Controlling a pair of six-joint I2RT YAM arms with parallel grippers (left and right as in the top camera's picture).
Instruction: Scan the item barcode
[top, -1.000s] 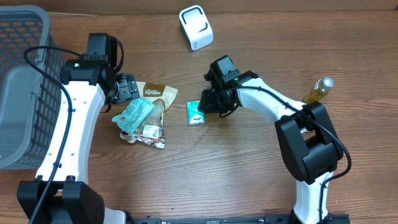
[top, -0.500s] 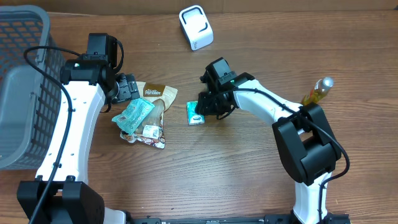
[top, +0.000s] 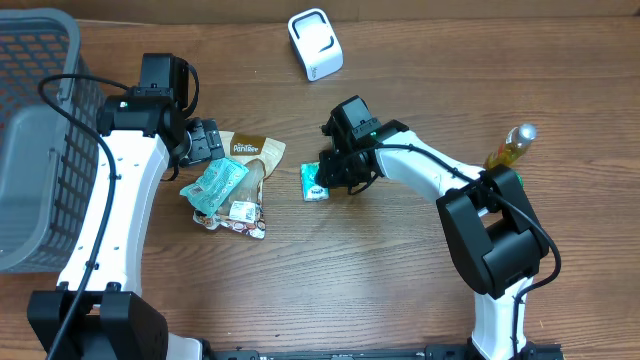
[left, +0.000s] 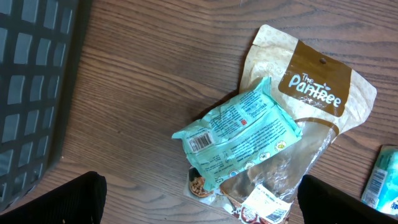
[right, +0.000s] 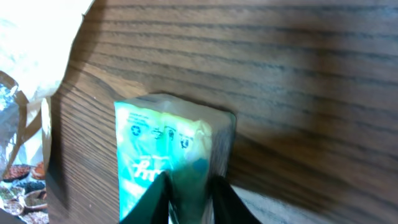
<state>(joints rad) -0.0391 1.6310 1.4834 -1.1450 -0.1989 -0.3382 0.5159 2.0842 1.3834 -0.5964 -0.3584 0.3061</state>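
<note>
A small teal packet (top: 313, 183) lies flat on the wooden table near the middle. My right gripper (top: 336, 170) is down at its right edge. In the right wrist view both dark fingers (right: 149, 202) are still closing at the near end of the packet (right: 163, 149). The white barcode scanner (top: 315, 43) stands at the back centre. My left gripper (top: 206, 140) hovers open over a pile of snack bags, its fingertips (left: 62, 199) wide apart with nothing between them.
The pile holds a brown-and-cream Pantree pouch (left: 317, 87) and a teal wrapped pack (left: 239, 127) with its barcode facing up. A grey basket (top: 30, 130) fills the left edge. A yellow bottle (top: 510, 147) stands at the right.
My right gripper has slid a little to the left onto the small teal packet and its jaws have narrowed around it. The left arm has not moved.
</note>
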